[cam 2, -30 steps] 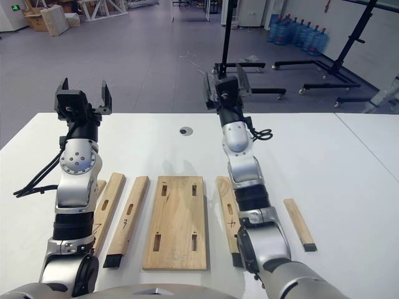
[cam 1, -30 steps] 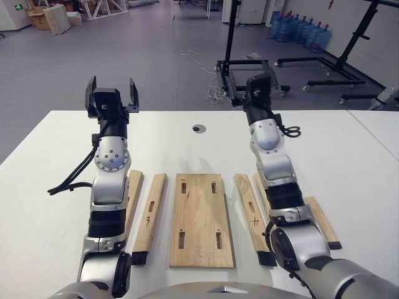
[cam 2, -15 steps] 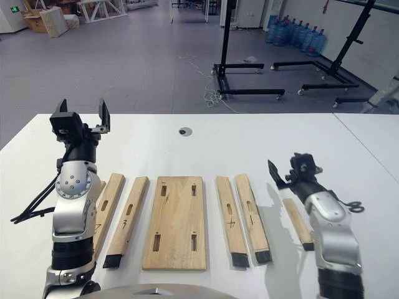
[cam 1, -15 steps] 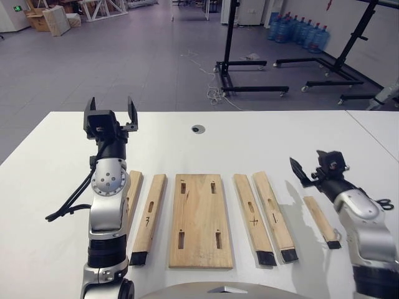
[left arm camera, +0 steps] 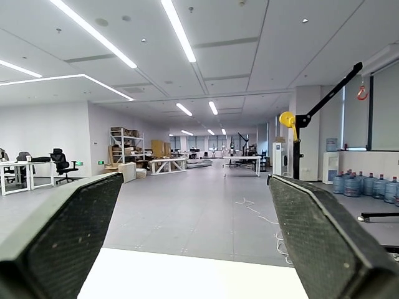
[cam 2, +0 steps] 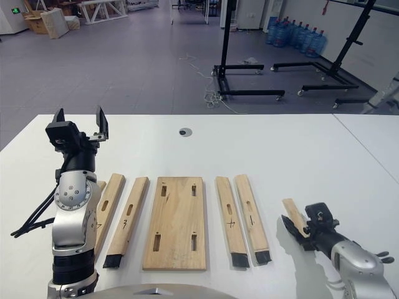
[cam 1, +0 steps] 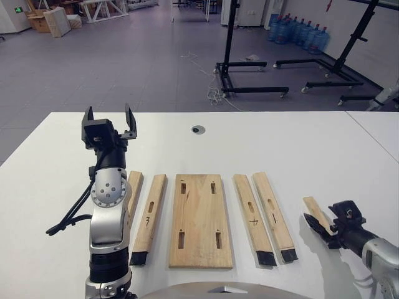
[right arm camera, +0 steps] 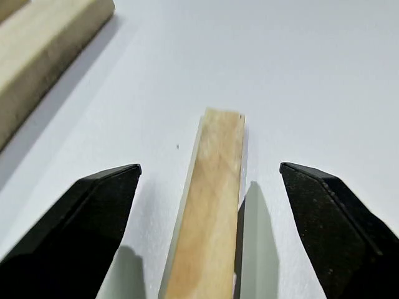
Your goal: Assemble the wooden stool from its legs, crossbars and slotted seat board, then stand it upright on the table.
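Brightly and evenly lit from overhead by long white ceiling light strips (left arm camera: 181,34). Soft grey shadows on the matt white table top (cam 1: 249,140), itself very bright, pooled toward 6 o'clock of the black two-finger right gripper (cam 2: 292,227). Thin dark line of shade hugging one long edge of the short pale wooden strip (right arm camera: 209,205). Mild sheen on the grey hall floor (cam 1: 156,56) at 12 o'clock
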You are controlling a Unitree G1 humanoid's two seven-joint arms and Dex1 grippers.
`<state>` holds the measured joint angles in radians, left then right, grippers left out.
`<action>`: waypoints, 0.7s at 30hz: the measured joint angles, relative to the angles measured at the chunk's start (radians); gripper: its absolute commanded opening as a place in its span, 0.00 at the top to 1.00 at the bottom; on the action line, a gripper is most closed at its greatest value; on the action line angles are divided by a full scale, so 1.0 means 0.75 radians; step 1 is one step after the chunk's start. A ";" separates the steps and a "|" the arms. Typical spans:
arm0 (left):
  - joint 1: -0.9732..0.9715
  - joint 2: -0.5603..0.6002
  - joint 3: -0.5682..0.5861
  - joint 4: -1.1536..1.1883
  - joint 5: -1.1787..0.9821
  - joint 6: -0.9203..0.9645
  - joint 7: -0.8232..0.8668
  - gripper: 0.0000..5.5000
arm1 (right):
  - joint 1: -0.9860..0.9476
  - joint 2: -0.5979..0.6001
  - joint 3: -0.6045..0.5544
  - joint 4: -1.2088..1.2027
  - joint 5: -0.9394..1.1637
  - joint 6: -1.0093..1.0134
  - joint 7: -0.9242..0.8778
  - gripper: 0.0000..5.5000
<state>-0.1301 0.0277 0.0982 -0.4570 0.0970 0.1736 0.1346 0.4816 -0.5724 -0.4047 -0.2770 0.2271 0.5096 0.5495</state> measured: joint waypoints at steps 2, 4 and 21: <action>0.001 0.000 0.000 -0.003 0.000 0.004 0.000 0.22 | 0.029 -0.039 -0.001 0.029 -0.001 -0.019 0.028 0.31; 0.001 0.000 -0.001 -0.010 0.000 0.006 0.000 0.22 | 0.051 -0.072 -0.001 0.048 -0.001 -0.048 0.055 0.38; -0.010 0.000 0.007 -0.004 0.027 0.010 0.009 0.22 | -0.165 -0.179 0.064 0.220 0.169 0.164 0.138 0.76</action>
<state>-0.1376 0.0280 0.1038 -0.4597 0.1172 0.1812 0.1415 0.3578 -0.7064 -0.3571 -0.1118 0.3540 0.6328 0.6532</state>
